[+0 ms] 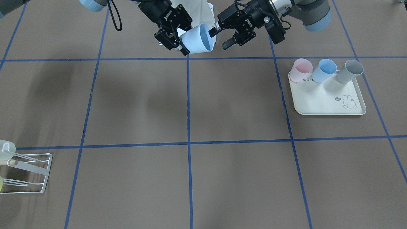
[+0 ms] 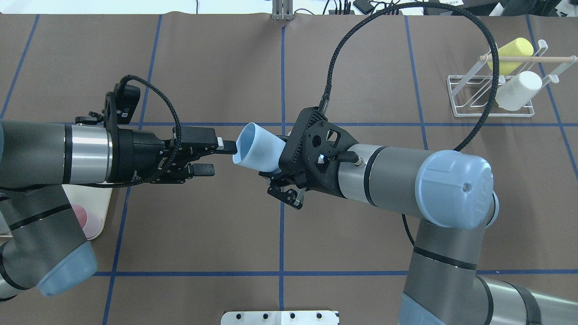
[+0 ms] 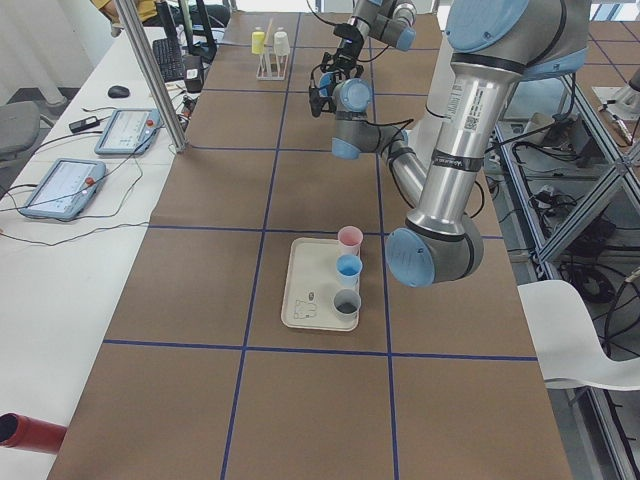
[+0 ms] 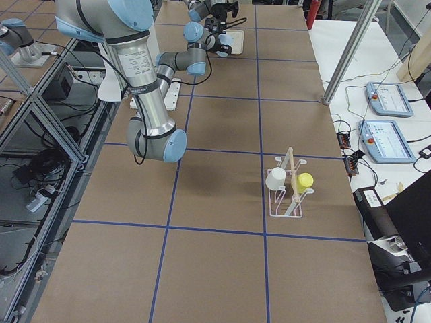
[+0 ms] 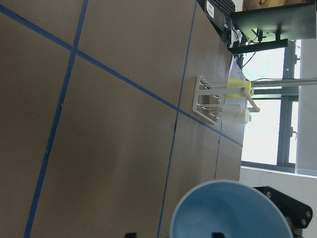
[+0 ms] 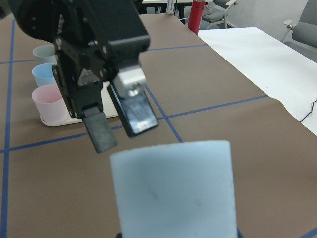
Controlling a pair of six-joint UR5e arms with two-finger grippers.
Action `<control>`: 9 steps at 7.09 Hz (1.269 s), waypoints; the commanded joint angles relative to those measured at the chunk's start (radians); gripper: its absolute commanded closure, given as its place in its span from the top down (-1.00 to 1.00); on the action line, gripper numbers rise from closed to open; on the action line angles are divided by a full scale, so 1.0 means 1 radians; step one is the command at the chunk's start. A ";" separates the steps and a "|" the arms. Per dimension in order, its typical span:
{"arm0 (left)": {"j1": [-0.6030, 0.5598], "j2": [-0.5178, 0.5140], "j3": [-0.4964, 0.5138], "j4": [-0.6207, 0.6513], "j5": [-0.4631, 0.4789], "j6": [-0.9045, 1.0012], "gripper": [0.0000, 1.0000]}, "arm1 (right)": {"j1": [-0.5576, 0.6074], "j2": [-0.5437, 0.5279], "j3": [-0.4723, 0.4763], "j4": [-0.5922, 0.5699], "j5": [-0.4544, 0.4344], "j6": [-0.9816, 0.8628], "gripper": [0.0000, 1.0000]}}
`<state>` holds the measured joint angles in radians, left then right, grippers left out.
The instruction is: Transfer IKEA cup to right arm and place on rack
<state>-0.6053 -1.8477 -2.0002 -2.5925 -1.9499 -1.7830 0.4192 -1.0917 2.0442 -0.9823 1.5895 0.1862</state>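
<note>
Right gripper (image 2: 273,164): I am squeezing the light blue cup (image 2: 257,151) by its bottom, up in the air.
Left gripper (image 2: 223,158): I am holding my fingers wide apart by the cup's mouth, at its 9 o'clock.
Rack (image 2: 490,115): it is standing far off at 2 o'clock, carrying a yellow cup (image 2: 510,54) and a white cup (image 2: 519,90).

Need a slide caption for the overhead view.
Mid-air handover: right hand grips the light blue cup by its base; open left hand has one finger at the rim.
</note>
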 commanded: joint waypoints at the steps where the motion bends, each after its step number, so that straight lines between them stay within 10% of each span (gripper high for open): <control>1: -0.033 0.083 -0.002 0.009 -0.001 0.109 1.00 | 0.115 -0.019 -0.005 -0.037 0.140 -0.033 -0.84; 6: -0.062 0.190 -0.006 0.011 0.000 0.243 1.00 | 0.350 -0.017 0.060 -0.526 0.201 -0.264 -1.00; 9: -0.062 0.191 -0.006 0.011 0.002 0.270 1.00 | 0.488 -0.022 0.063 -0.850 0.161 -0.821 -1.00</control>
<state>-0.6672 -1.6579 -2.0064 -2.5827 -1.9493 -1.5332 0.8435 -1.1104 2.1053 -1.7020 1.7760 -0.3890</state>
